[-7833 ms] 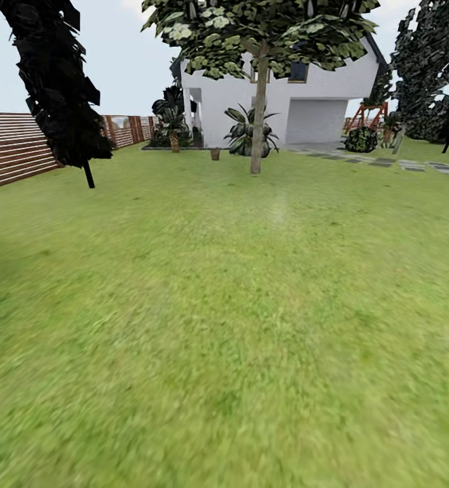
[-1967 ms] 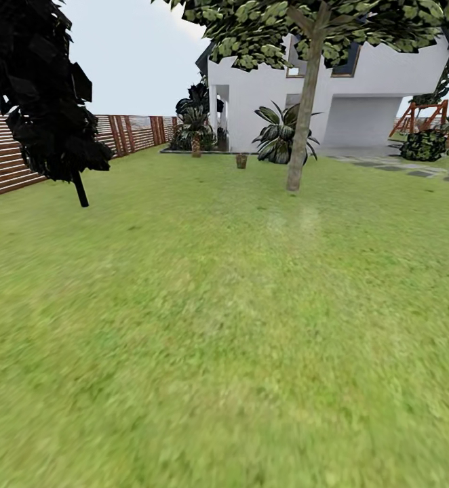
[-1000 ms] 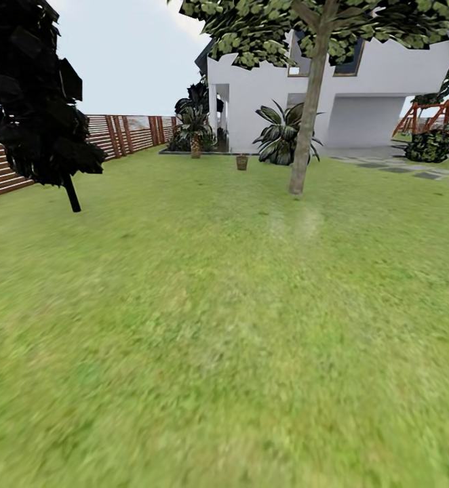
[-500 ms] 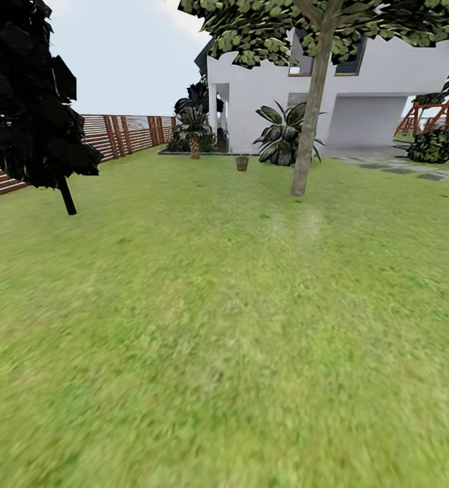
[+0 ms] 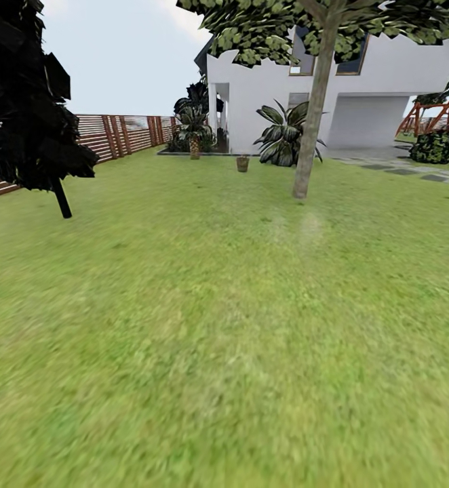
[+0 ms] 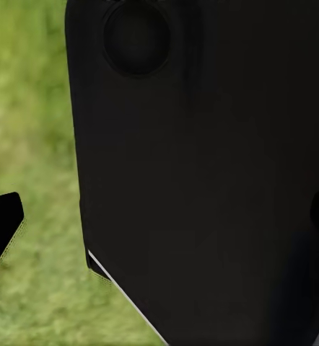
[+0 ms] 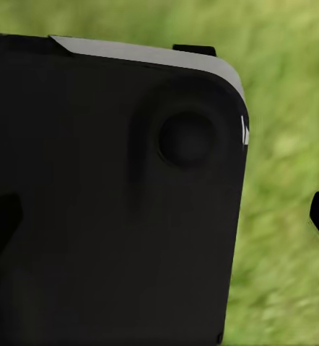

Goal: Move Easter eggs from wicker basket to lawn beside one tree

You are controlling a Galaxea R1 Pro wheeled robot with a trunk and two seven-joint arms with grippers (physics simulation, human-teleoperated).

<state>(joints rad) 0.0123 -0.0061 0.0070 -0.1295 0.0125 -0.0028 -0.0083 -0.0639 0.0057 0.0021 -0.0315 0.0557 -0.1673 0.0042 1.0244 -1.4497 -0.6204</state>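
Across the garden, the lawn (image 5: 224, 339) runs wide to the white house (image 5: 360, 88). I judge the robot is only travelling. Ahead stands a pale-trunked tree (image 5: 310, 129); beyond it sits a small brown basket (image 5: 242, 163), contents too distant to tell. Neither gripper's jaw state can be told.

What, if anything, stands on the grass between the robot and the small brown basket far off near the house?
Nothing visible does: open lawn runs up to the wicker basket. The pale-trunked tree stands off to its right, not across the way.
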